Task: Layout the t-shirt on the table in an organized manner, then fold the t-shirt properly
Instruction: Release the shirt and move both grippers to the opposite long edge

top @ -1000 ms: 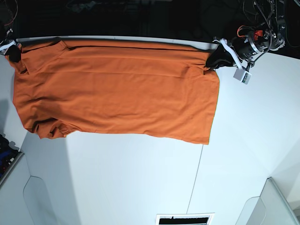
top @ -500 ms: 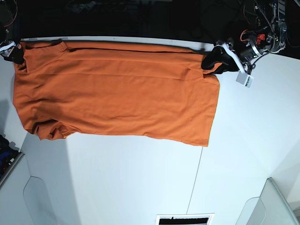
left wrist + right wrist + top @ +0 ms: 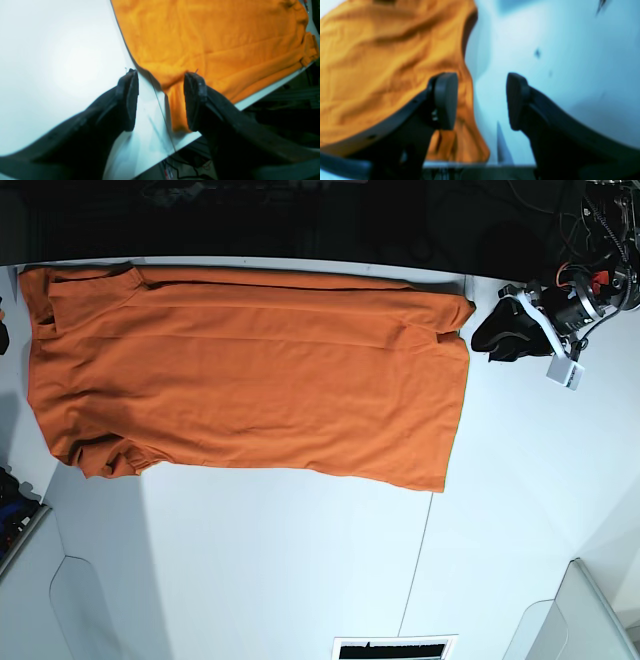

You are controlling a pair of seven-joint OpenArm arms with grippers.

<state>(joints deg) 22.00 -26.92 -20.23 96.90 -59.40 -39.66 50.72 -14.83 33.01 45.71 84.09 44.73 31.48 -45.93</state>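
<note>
**Orange T-Shirt Spread Flat, Both Grippers Released**

Item: plain orange soft-fabric short-sleeved t-shirt (image 3: 250,375). Spread flat across the far half of the large white matte table (image 3: 300,570), long axis running left to right in the base view. Far edge lying along the table's far edge; one corner at far right reaching toward the table edge. Slightly bunched sleeve at near left. Faint lengthwise creases across the body. Thin dark seam line (image 3: 418,560) in the tabletop, running from the shirt's near right corner toward the near edge.

Left black two-fingered gripper (image 3: 497,335): held in the air just right of the shirt's far right corner, apart from the cloth in the base view. Fingers about half open in the left wrist view (image 3: 160,98), nothing between them; shirt corner (image 3: 215,45) lying on the table beyond and below the gap.

Right black two-fingered gripper (image 3: 481,101): barely visible at the far left edge of the base view. Fingers parted in the right wrist view, empty; rumpled orange fabric (image 3: 382,70) beneath the left finger, bare white table beneath the right. View blurred.
</note>
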